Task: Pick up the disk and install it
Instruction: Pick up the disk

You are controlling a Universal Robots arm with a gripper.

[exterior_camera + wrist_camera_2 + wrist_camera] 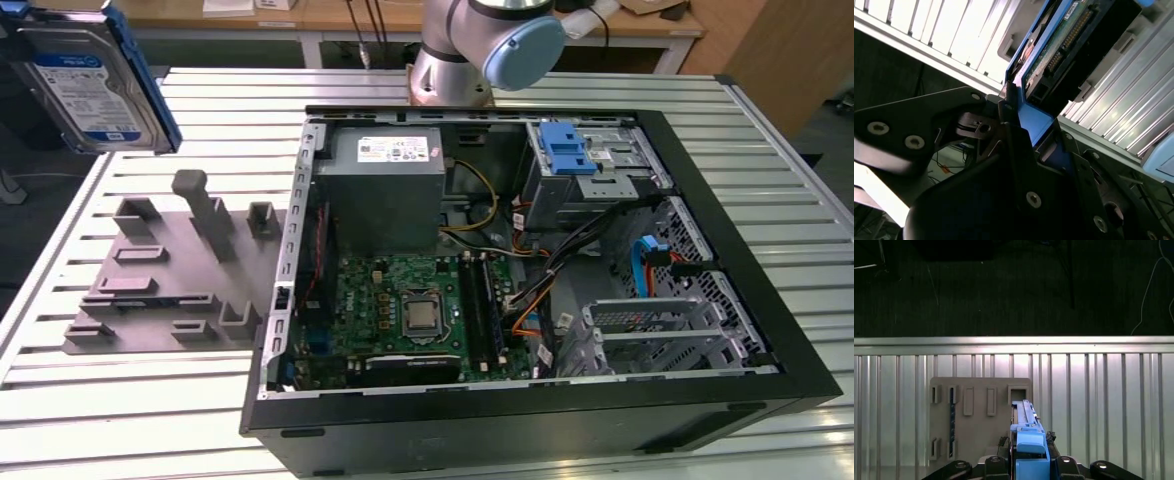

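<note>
Far left in the exterior view: silver blue-framed rectangular disk point(83, 85), label side; second wrist view shows black gripper point(1036, 127) clamping it (green circuit side).

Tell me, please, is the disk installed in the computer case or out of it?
Out: the hand grips the disk aloft at the exterior view's left, apart from the open case.

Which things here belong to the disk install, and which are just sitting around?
Job: disk, gripped by the fingers; open computer case; drive cage, probably its destination.
Bystanders: grey slotted holder; power supply box; circuit board.
</note>
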